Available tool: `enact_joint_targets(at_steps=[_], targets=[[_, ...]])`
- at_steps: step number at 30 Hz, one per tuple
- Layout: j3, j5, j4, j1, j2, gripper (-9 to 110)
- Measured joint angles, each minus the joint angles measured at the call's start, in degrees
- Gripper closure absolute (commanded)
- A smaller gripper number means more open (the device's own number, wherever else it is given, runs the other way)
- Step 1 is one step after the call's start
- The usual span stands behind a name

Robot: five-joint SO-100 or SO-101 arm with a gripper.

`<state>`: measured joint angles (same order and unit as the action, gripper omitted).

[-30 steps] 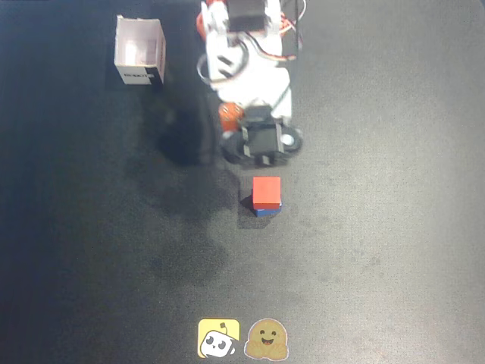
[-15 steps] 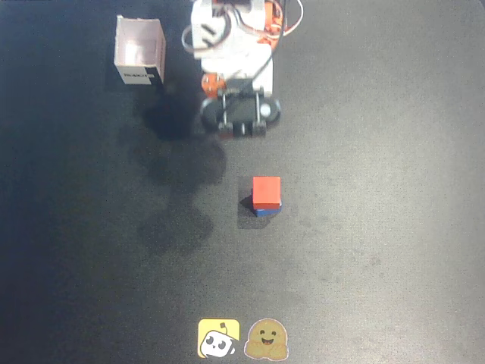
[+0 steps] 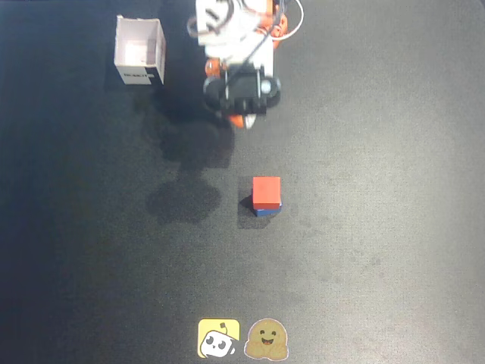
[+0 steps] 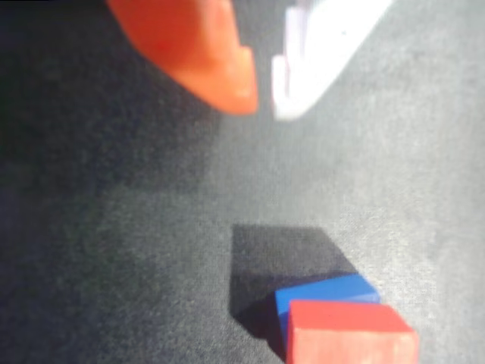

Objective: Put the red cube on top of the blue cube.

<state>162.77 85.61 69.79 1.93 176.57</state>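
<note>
White box: small open-topped white cardboard box (image 3: 140, 51) with a dark label on its lower side, up in the top-left of the overhead view, well apart from the cubes and just left of the arm.

Stickers: two little cartoon stickers at the bottom edge of the overhead view — a yellow square one with a white robot face (image 3: 219, 338) and, touching distance to its right, a tan smiling blob (image 3: 267, 340).

Arm: white-and-orange robot arm (image 3: 236, 30) with loose cables, coming in from the top edge of the overhead view, with a black block lower down near its tip.

Gripper: two-finger gripper (image 4: 264, 104), one orange finger (image 4: 204, 53) on the left and one white finger (image 4: 326, 45) on the right in the wrist view. Tips are nearly together with only a thin sliver of gap — nothing between them, so basically closed and empty. It hangs above bare mat, apart from the cubes.

Red cube: small matte red cube (image 3: 266, 192) sitting on top of the blue one, near the middle of the overhead view. In the wrist view it's at the bottom edge, partly cut off.

Blue cube: small matte bright-blue cube (image 3: 267, 211) underneath, only a strip peeking out from below the red in the overhead view.

Table: dark grey speckled mat (image 3: 394, 227) with soft shadows left of the stack.
</note>
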Motion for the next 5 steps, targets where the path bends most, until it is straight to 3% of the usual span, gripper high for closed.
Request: enact_joint_targets(at_steps=[5], targets=[[2.2,0.35,-2.55,0.0,0.0,101]])
